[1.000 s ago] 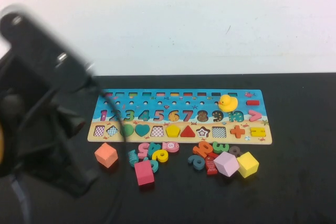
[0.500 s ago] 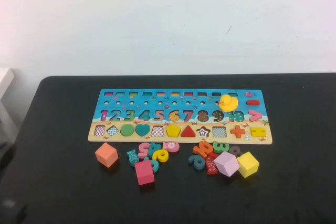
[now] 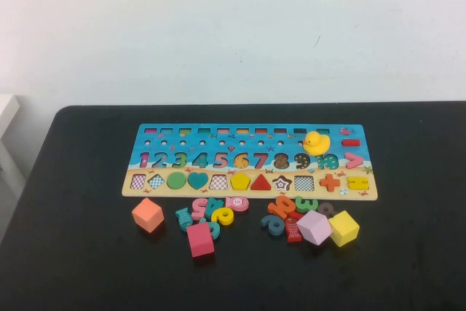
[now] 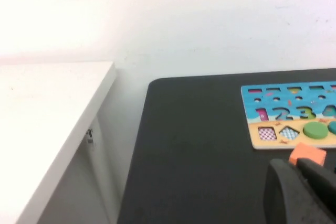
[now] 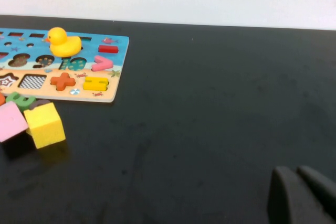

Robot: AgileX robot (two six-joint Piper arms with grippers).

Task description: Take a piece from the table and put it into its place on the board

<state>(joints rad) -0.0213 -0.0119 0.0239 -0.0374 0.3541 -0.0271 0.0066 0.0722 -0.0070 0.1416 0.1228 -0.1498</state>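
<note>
The small flat yellow wooden pentagon [image 3: 240, 180] sits in the long blue puzzle board's [image 3: 250, 159] shape row on the black table [image 3: 408, 267], while the left claw [image 4: 303, 192] and right claw [image 5: 302, 195], fingers together, hang off to either side.

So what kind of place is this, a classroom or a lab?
Probably a lab test bench: a bare black table against a plain white wall, one puzzle board with loose blocks. The left pincer and right pincer sit off to the sides.
</note>
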